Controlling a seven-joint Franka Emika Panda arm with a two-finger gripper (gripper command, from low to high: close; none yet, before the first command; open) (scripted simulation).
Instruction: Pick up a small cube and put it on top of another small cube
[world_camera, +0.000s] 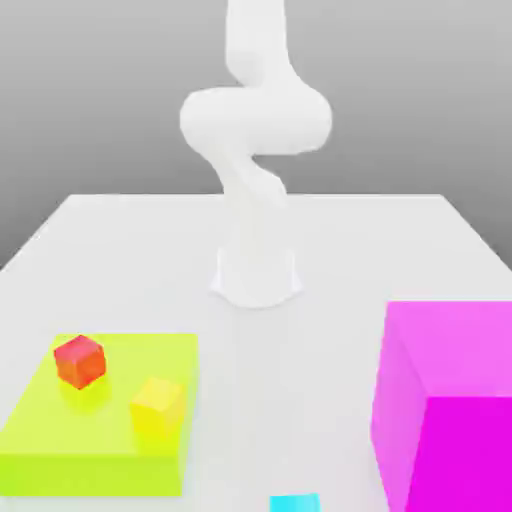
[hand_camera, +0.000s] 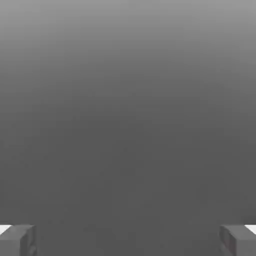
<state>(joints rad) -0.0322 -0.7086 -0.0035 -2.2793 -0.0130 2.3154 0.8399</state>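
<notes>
Currently, arm: white jointed robot arm (world_camera: 256, 120), base on the pale, smooth, flat table (world_camera: 320, 250), upper part running out past the top of the exterior view.
Claw: two-finger gripper (hand_camera: 128, 240), spread wide, fingers well apart, plain grey backdrop between them.
Red one: small red cube (world_camera: 80, 362), on the slab toward its far side and the exterior view's left, set corner-on to the camera.
Yellow one: small yellow cube (world_camera: 158, 407), same slab, nearer the camera and toward the exterior view's right; apart from the red cube.
Slab: low, broad yellow-green rectangular block (world_camera: 95, 430), on the table, at the exterior view's left.
Big block: large magenta box (world_camera: 465, 450), at the exterior view's right, partly cut off by the frame.
Cyan: bright cyan flat-sided object (world_camera: 295, 503), bottom edge, between slab and magenta box; mostly cropped, full shape unclear.
</notes>
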